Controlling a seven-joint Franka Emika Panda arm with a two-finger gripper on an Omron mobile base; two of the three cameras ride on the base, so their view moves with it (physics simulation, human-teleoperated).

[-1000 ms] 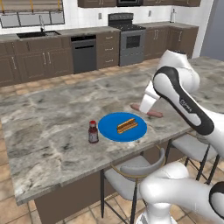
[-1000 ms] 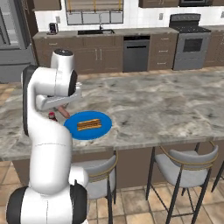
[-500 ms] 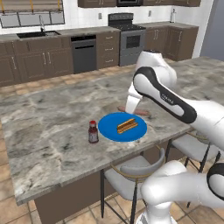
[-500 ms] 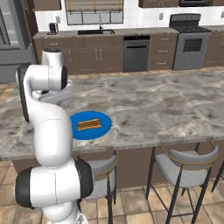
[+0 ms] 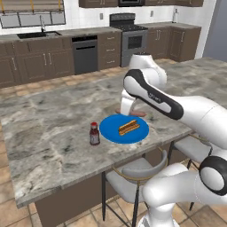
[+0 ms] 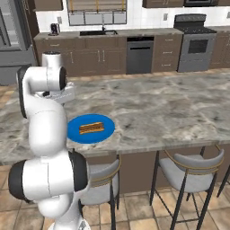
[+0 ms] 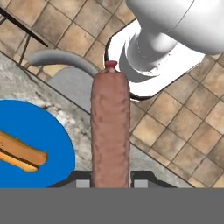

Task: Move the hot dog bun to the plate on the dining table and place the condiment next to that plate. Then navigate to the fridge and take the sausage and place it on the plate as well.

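Observation:
My gripper point(image 7: 110, 183) is shut on the sausage point(image 7: 110, 131), a reddish-brown cylinder sticking out from between the fingertips. In the left base view the sausage point(image 5: 134, 114) hangs low over the dining table point(image 5: 53, 119), just behind the far rim of the blue plate point(image 5: 110, 129). The hot dog bun point(image 5: 129, 127) lies on the plate, right of centre. Just left of the plate stands the condiment point(image 5: 94, 134), upright. In the hand view the plate point(image 7: 43, 127) and the bun point(image 7: 19, 155) lie to the sausage's left. The right base view has the plate point(image 6: 75, 131), the bun point(image 6: 91, 128) and the fridge point(image 6: 11, 40) at far left.
Grey stools point(image 5: 133, 175) point(image 6: 188, 168) stand along the table's near edge, and one stool seat point(image 7: 70, 78) lies below the sausage's tip. Wall counters, a dishwasher point(image 5: 84, 54) and a stove point(image 5: 133, 37) line the back. My own arm hides the table's left part in the right base view.
My arm has swung left over the table, carrying the sausage from right of the plate to just behind its far rim. Plate, bun and condiment have stayed put.

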